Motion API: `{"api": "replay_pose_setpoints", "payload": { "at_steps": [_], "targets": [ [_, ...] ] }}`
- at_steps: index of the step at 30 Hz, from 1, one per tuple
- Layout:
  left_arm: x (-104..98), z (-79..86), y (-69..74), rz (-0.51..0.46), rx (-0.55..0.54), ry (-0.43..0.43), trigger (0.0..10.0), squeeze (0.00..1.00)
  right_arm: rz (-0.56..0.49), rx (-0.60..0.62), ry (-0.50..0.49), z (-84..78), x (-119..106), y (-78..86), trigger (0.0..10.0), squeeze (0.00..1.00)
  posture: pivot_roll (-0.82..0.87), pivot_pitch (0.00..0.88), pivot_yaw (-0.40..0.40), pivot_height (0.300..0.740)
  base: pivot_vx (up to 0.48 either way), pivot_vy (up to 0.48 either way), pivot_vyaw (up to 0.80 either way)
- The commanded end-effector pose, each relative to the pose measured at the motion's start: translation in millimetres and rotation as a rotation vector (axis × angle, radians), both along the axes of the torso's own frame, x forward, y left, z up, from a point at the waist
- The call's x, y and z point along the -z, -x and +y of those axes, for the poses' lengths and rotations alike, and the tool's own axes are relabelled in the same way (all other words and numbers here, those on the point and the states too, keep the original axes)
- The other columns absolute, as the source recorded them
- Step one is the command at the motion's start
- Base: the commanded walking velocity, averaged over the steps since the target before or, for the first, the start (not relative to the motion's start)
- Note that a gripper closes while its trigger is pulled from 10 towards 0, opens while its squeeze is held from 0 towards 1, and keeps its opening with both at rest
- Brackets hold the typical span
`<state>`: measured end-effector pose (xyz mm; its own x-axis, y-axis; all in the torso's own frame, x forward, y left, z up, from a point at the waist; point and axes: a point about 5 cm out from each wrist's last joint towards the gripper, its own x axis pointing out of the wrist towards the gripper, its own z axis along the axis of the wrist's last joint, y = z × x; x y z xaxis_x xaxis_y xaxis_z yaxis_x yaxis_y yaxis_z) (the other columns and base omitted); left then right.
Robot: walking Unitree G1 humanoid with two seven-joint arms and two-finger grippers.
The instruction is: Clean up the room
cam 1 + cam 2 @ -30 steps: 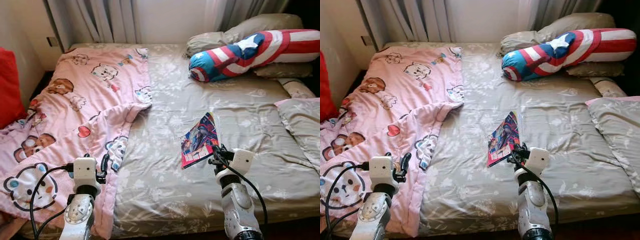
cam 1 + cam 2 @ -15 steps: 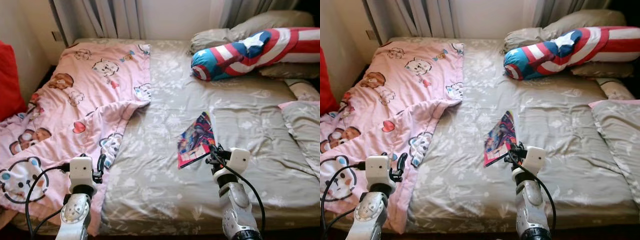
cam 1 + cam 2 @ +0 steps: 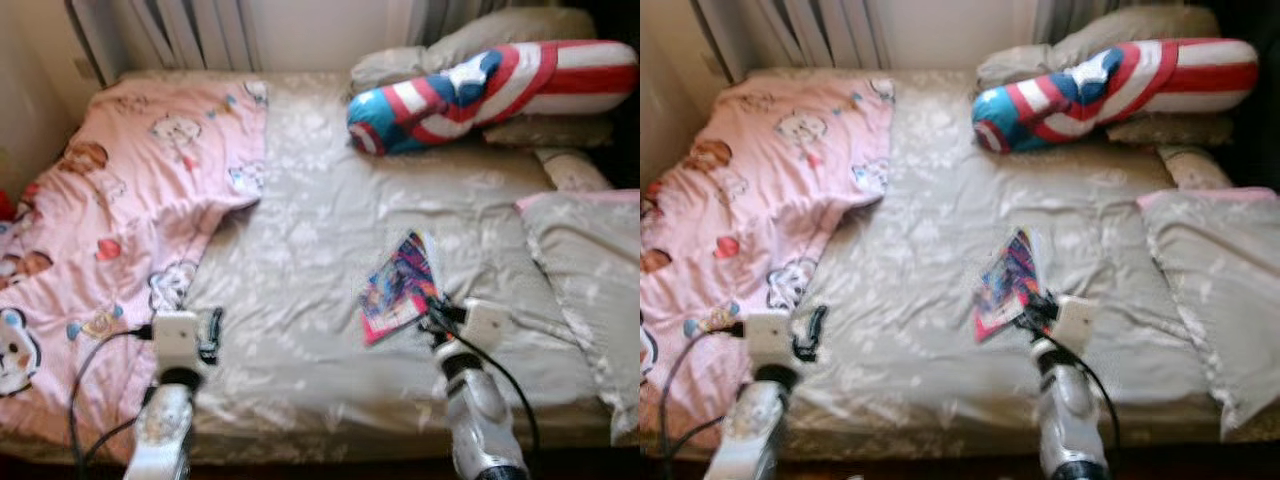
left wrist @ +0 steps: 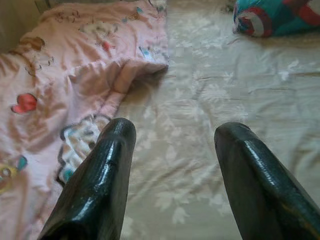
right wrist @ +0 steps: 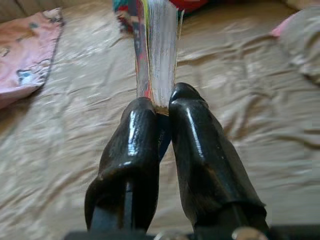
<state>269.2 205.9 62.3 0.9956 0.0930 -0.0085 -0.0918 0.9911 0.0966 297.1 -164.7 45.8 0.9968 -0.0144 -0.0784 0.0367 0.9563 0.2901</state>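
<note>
— What is the right gripper (image 5: 159,107) doing?

— Its two black fingers are pressed together on the bottom edge of a book (image 3: 400,286), clamped on it. In the right wrist view the book stands on edge above the fingertips, pages fanned a little, and its top is cut off by the frame.

— Where does the book sit in the head views?

— Right of centre, low in the frame, over the grey sheet of the bed (image 3: 310,230). Its bright cover faces the camera, but the picture is blurred and the print cannot be read. Whether its far edge touches the sheet I cannot tell.

— And the left gripper (image 4: 172,145)?

— Fingers well apart, nothing between them. It hangs at the lower left of the head view, by the edge of the pink blanket (image 3: 110,200). The blanket runs off the left side of the frame.

— What else is on the bed?

— A long cushion (image 3: 480,85) striped red, white and blue lies at the upper right, partly covering the grey pillows (image 3: 1110,30) behind it. A grey blanket (image 3: 585,265) at the right is cut off by the frame edge. Curtains (image 3: 170,30) hang at the upper left, only their lower ends in view.
</note>
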Motion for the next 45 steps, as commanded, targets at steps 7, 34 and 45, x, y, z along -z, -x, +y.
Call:
{"api": "replay_pose_setpoints", "payload": {
  "at_steps": [7,34,45],
  "targets": [
    [0.8,1.5,1.1,0.006,-0.007,-0.006,10.0,0.0,-0.033,-0.022,0.002,6.0,-6.6,-3.8,10.0,0.0,0.03,0.158,-0.043,0.74,0.0,-0.274,0.0],
    [-1.2,-2.9,1.0,-0.017,0.011,0.047,10.0,0.0,-0.028,-0.044,0.008,8.7,-6.3,-3.6,10.0,0.0,0.03,0.167,-0.047,0.74,0.0,-0.098,0.0],
    [-1.7,-3.7,0.9,-0.018,0.019,0.064,10.0,0.0,-0.028,-0.037,0.012,7.5,-5.8,-3.1,10.0,0.0,0.03,0.168,-0.047,0.74,0.0,0.0,0.0]
  ]
}}
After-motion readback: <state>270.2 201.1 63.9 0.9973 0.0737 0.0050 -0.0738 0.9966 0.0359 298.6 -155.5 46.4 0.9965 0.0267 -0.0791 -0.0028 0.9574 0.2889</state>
